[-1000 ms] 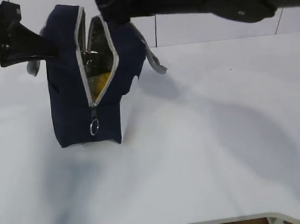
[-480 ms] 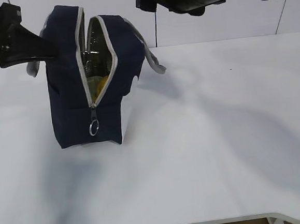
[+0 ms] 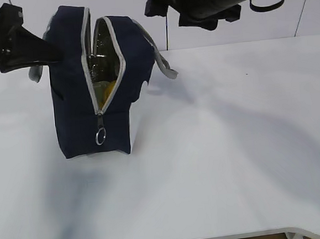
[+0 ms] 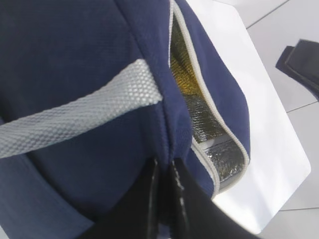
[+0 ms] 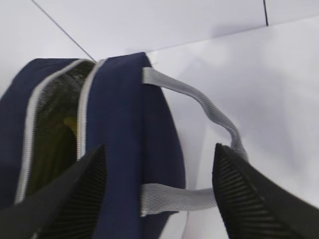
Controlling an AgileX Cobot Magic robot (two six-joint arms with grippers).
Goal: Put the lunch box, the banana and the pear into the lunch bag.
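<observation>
On a white bench (image 3: 219, 164), the lunch bag (image 3: 76, 112) stands unzipped, left jaws pinching its fabric, right jaws wide above; move the right jaws in to the bag's right side and close them on it.

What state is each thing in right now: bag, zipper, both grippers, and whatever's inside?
Bag: upright on the table, mouth gaping.
Zipper: mostly open, ring pull hanging low on the front.
Left gripper: shut on the bag's fabric edge.
Right gripper: open, empty, above the bag.
Contents: something yellow shows through the opening; which item, cannot tell.
</observation>
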